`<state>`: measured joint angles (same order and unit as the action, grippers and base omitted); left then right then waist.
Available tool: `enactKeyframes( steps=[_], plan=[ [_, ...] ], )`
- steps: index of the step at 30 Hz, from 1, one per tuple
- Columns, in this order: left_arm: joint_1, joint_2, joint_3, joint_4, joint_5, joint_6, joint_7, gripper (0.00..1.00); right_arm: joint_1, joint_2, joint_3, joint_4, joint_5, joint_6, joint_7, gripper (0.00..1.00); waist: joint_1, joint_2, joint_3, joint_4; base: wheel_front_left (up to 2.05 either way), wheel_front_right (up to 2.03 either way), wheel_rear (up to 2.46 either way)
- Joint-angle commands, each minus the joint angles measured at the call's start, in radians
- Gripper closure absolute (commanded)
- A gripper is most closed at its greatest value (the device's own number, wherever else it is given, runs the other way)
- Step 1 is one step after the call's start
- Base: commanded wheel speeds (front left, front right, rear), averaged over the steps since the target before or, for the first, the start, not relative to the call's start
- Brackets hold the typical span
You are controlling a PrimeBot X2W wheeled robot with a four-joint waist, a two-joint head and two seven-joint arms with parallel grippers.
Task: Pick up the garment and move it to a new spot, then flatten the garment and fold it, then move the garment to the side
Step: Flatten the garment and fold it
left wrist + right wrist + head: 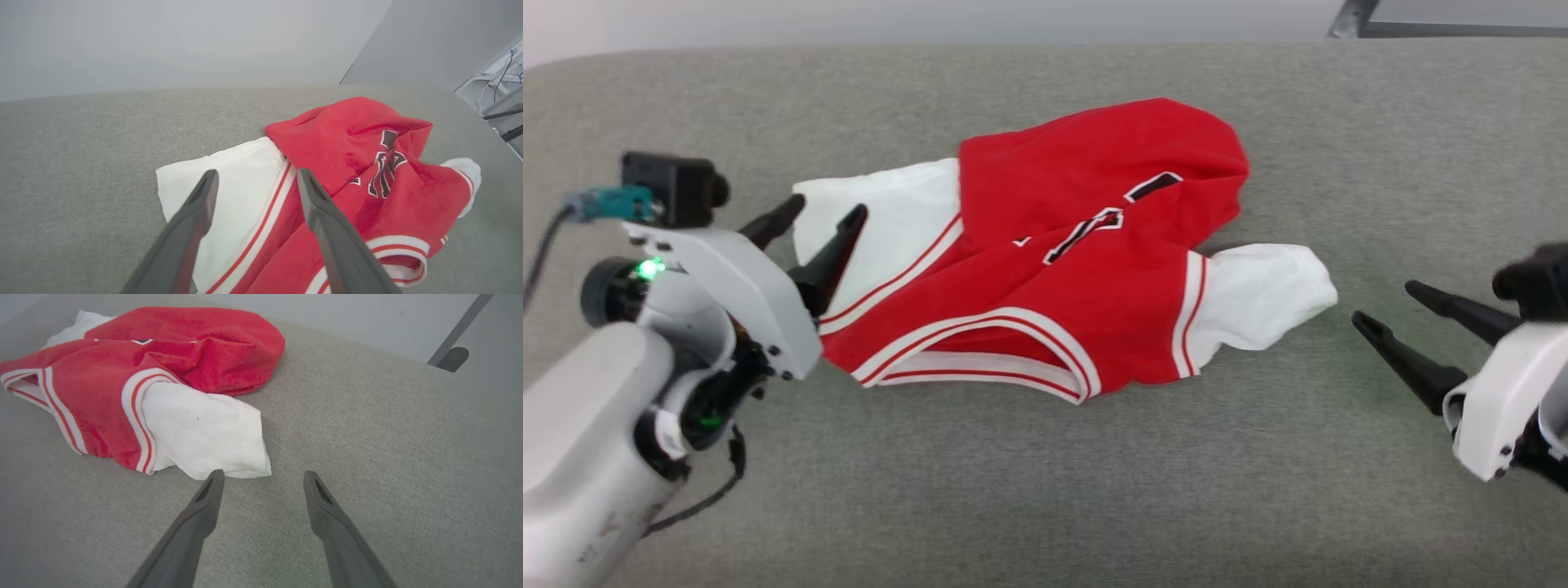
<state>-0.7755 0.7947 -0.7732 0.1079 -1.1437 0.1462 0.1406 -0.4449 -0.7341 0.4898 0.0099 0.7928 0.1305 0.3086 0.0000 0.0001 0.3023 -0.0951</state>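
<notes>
Your left gripper (pixel 827 211) is spread, empty, fingers over the white left sleeve (pixel 898 212); can't tell if they touch it. Your right gripper (pixel 1387 302) is also spread and empty over bare grey fabric surface (pixel 1013 490), just right of the other white sleeve (pixel 1266 294). The red "23" jersey (pixel 1078 269) lies crumpled mid-surface between them.

One garment (pixel 1054 278) — one left claw (pixel 827 206), one right claw (pixel 1385 301) — one grey surface (pixel 1045 490).
</notes>
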Motion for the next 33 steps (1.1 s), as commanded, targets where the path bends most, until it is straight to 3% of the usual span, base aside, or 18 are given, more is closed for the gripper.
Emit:
enactKeyframes(
  steps=[1, 7, 14, 15, 17, 25, 33],
  plan=[
    [0.008, -0.011, -0.002, -0.004, 0.015, 0.005, -0.022, 0.0, -0.04, -0.018, 0.032, 0.015, 0.021, 0.0, 0.026, 0.0, 0.0, -0.0001, 0.008, 0.029, 0.0, 0.0, 0.0],
    [0.03, -0.04, 0.009, -0.046, 0.032, 0.019, -0.099, 0.0, -0.186, -0.09, 0.174, 0.074, 0.09, 0.0, 0.116, 0.0, 0.0, -0.0001, 0.036, 0.09, 0.0, 0.0, 0.0],
    [0.067, -0.041, 0.022, -0.118, 0.045, 0.046, -0.157, 0.0, -0.297, -0.118, 0.312, 0.132, 0.158, 0.0, 0.178, 0.0, 0.0, -0.0001, 0.074, 0.142, 0.0, 0.0, 0.0],
    [0.073, -0.041, 0.025, -0.124, 0.042, 0.048, -0.163, 0.0, -0.308, -0.122, 0.33, 0.13, 0.171, 0.0, 0.182, 0.42, 0.0, -0.0001, 0.076, 0.147, 0.0, 0.0, 0.0],
    [0.087, -0.034, 0.031, -0.134, 0.035, 0.057, -0.172, 0.0, -0.323, -0.131, 0.351, 0.13, 0.206, 0.0, 0.177, 1.0, 0.0, -0.0001, 0.078, 0.151, 0.0, 0.0, 0.0],
    [0.142, 0.0, 0.058, -0.167, 0.017, 0.083, -0.205, 0.0, -0.324, -0.182, 0.357, 0.171, 0.281, 0.0, 0.115, 1.0, 0.0, -0.0001, 0.069, 0.133, 0.0, 0.0, 0.0],
    [0.196, 0.042, 0.078, -0.198, 0.003, 0.109, -0.23, 0.0, -0.254, -0.293, 0.295, 0.245, 0.342, 0.0, 0.043, 1.0, 0.0, -0.0001, 0.057, 0.109, 0.0, 0.0, 0.0]
  ],
)
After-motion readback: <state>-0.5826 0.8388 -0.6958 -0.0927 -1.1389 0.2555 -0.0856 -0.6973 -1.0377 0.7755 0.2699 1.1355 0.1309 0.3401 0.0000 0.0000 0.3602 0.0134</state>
